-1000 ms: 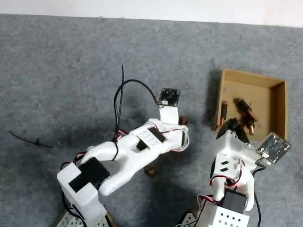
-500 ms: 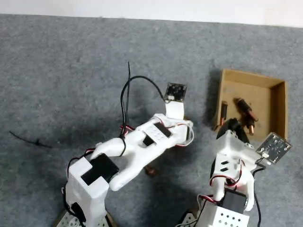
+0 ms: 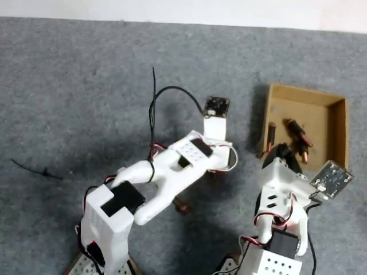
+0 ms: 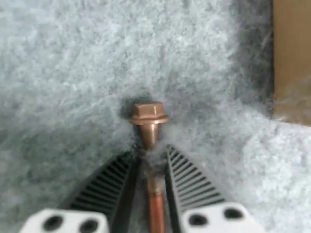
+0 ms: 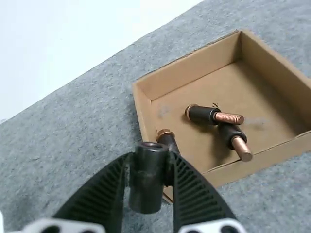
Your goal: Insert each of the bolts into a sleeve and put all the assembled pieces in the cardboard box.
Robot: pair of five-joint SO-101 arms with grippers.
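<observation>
My left gripper is shut on the shaft of a copper bolt, whose hex head points away from the fingers, just above the grey mat. In the high view the left arm reaches across the middle of the mat, a short way left of the cardboard box. The box's edge is close by in the left wrist view. My right gripper is shut on a black sleeve, held upright in front of the box. It sits at the box's near left corner.
Three assembled pieces lie in the box. A small copper-coloured piece lies on the mat under the left arm. A black cable tie lies at the far left. The upper left of the mat is bare carpet.
The left arm has swung to the right and a little farther out, toward the box, and its gripper has closed on the bolt. The right arm has stayed still.
</observation>
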